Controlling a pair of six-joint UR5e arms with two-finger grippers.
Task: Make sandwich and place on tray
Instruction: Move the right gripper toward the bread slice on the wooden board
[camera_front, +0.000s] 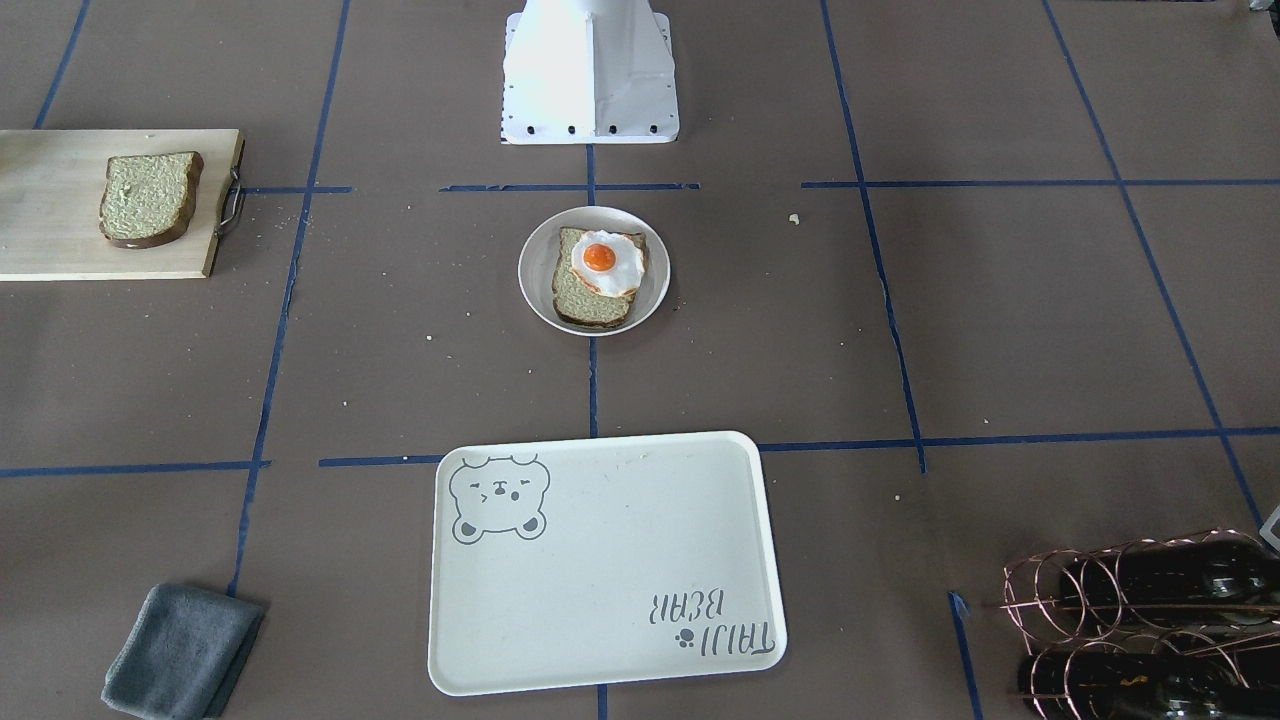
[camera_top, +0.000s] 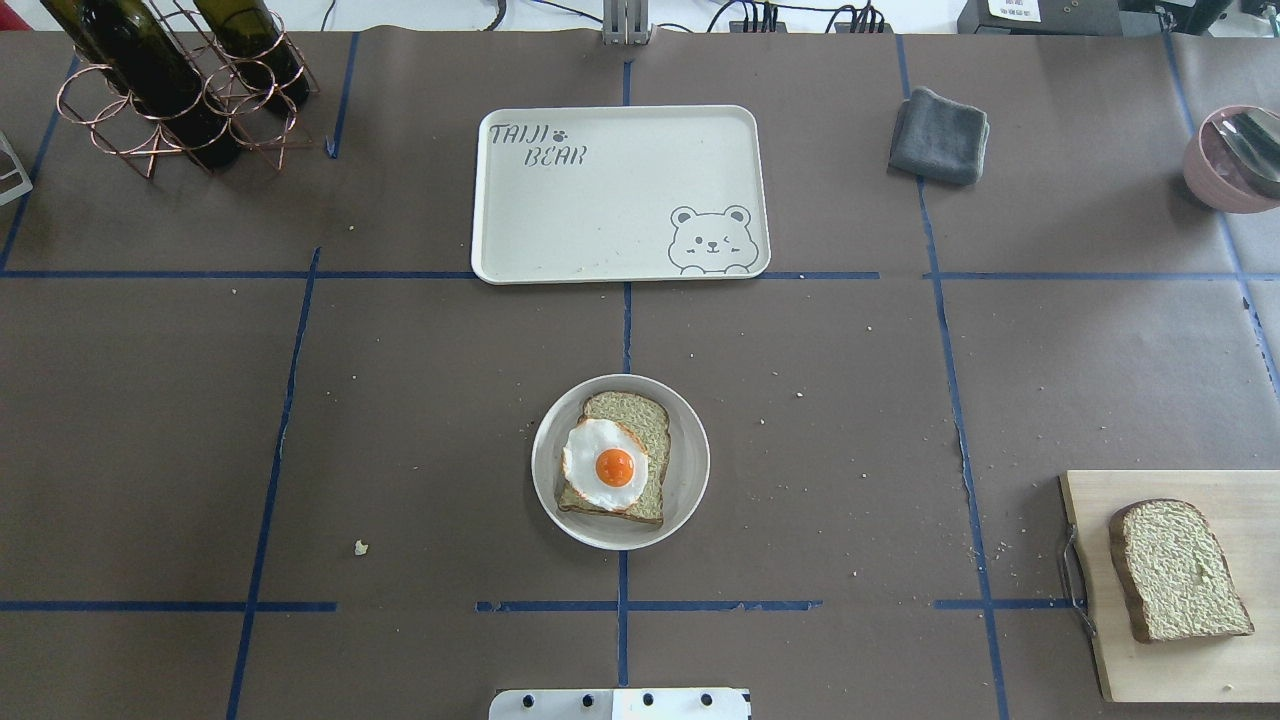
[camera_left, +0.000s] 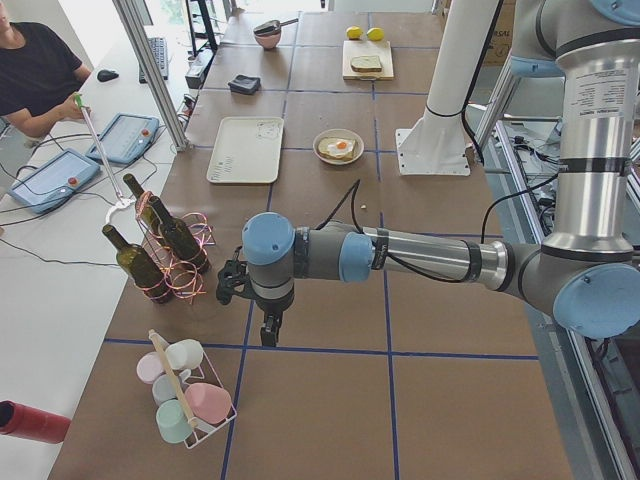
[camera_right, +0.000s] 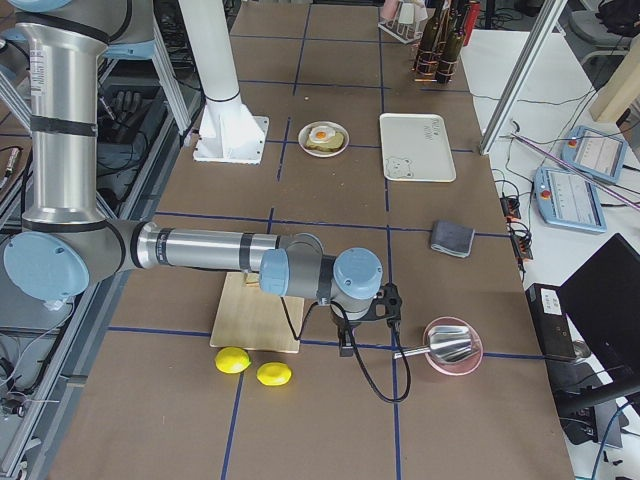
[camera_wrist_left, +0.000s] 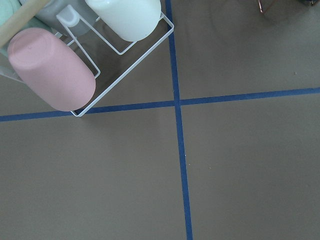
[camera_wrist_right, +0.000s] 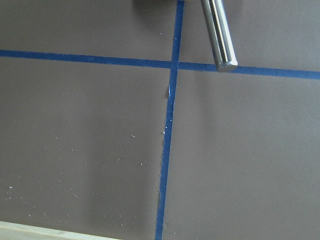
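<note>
Egg (camera_top: 607, 466) on bread slice (camera_top: 652, 428) on plate (camera_top: 692, 470); second slice (camera_top: 1180, 570) on board (camera_top: 1160, 670); tray (camera_top: 600, 200) apart.

The tray (camera_top: 610, 200) bears grey lettering (camera_top: 535, 145) reading "TAIJI BEAR"; the words stand in two lines, "TAIJI" over "BEAR", with a small paw print (camera_top: 560, 131) after "TAIJI"; they sit in the tray's corner diagonally opposite its bear face (camera_top: 709, 240); in the front-facing view they read upside down.

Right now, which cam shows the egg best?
Overhead exterior: the egg is largest there, seen from above, lying on a bread slice in the plate. Front-facing shows it smaller; both side views show only a tiny speck; wrist cameras miss it.
</note>
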